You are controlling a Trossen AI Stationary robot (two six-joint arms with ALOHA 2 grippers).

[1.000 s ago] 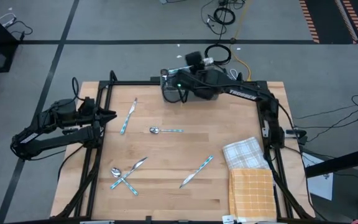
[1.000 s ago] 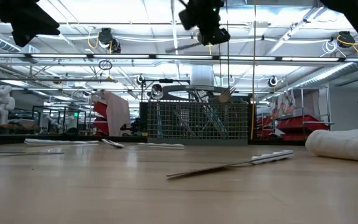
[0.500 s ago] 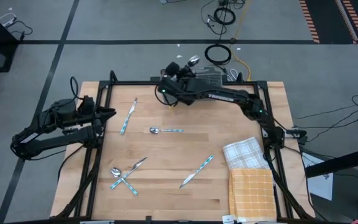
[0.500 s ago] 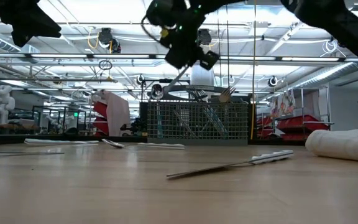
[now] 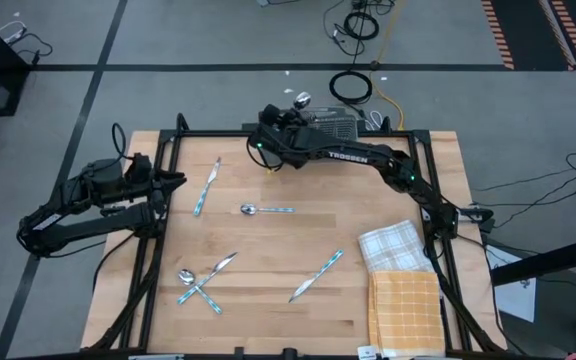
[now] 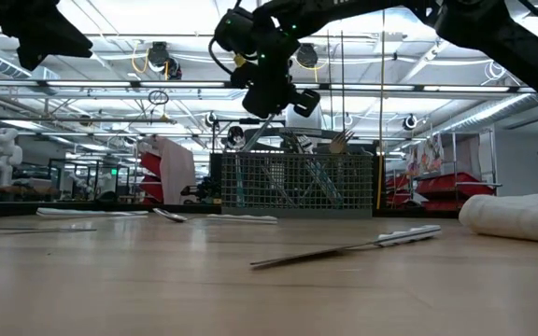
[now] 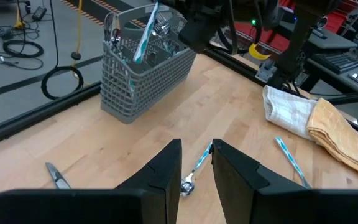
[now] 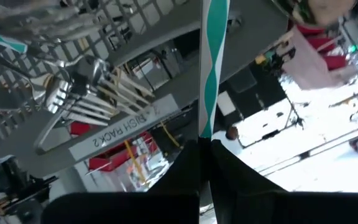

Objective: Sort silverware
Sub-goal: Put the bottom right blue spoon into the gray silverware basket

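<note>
Above the caddy (image 7: 143, 65) at the tabletop's (image 5: 268, 290) far edge | right pincer (image 5: 283, 118) clenched on a spoon (image 5: 301, 100) | step: dropping it in | next: align, release | left pincer (image 7: 196, 163) released, waiting | five pieces (image 5: 268, 210) loose.

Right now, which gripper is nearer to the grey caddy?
Right. The right gripper is just above the caddy, its jaws shut on a spoon. The left gripper waits at the table's left edge, far from it.
</note>
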